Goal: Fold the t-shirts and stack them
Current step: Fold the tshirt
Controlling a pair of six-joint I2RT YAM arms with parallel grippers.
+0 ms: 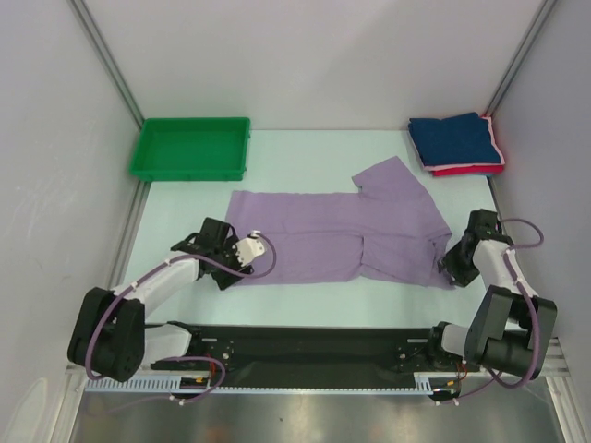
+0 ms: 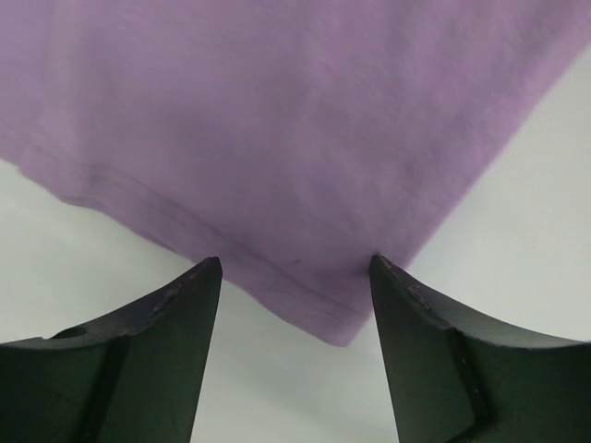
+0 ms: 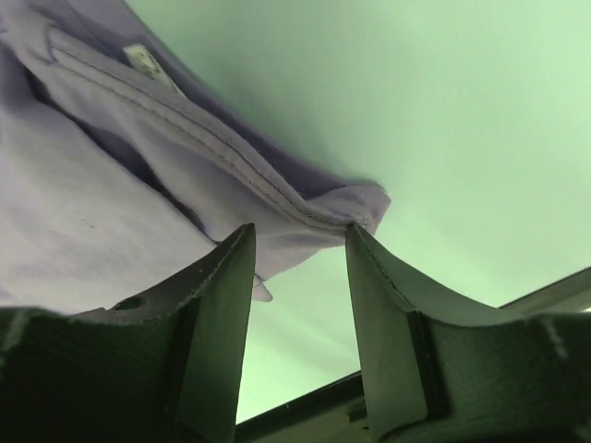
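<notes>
Left gripper (image 2: 295,266) spread wide, corner of the lavender t-shirt (image 2: 277,120) poking between its tips; right gripper (image 3: 300,231) parted too, seamed edge just ahead, apparently unpinched.

The top view looks down from high behind the near edge, facing the far wall, and takes in the whole bench (image 1: 305,148) from well back (the left arm's base (image 1: 217,355) and right arm's base (image 1: 508,337) sit along its bottom). The left wrist view hangs very close over the bench, looking past its own fingers (image 2: 166,341) at the lavender t-shirt (image 2: 295,120), at its near left corner. The right wrist view, equally close and lower-angled, looks past its fingers (image 3: 212,314) at the same shirt's near right edge. All three views share that shirt.
</notes>
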